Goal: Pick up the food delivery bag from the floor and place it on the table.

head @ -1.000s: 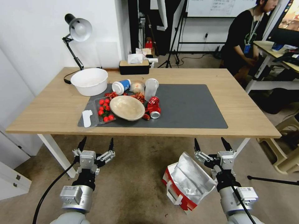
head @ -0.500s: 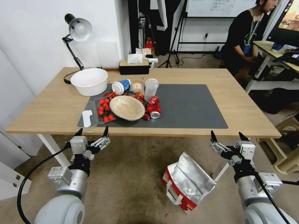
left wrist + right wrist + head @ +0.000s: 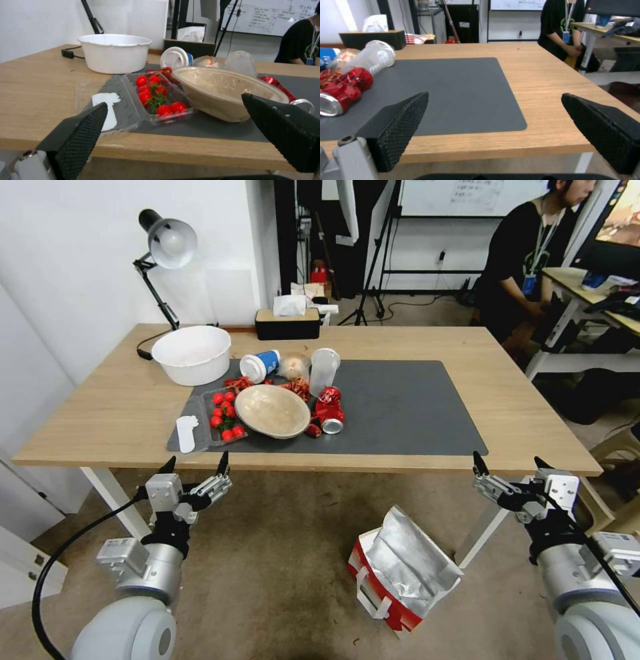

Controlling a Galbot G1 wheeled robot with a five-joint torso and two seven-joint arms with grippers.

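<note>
Still floored, food delivery bag [image 3: 400,573] mouth tableward.

Office/lab workspace, staged for robot tests: whiteboard [image 3: 460,197] w/ writing on back wall, tripod stands [image 3: 373,280], monitor [image 3: 623,220] on side desk [image 3: 587,290], light-wood table [image 3: 120,407] w/ desk lamp [image 3: 167,243], bare stained floor [image 3: 287,567].

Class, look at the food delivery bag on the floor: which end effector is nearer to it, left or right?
Right. The right end effector hangs open above the food delivery bag, off to its right. The left end effector, also open, is far across the floor on its left.
</note>
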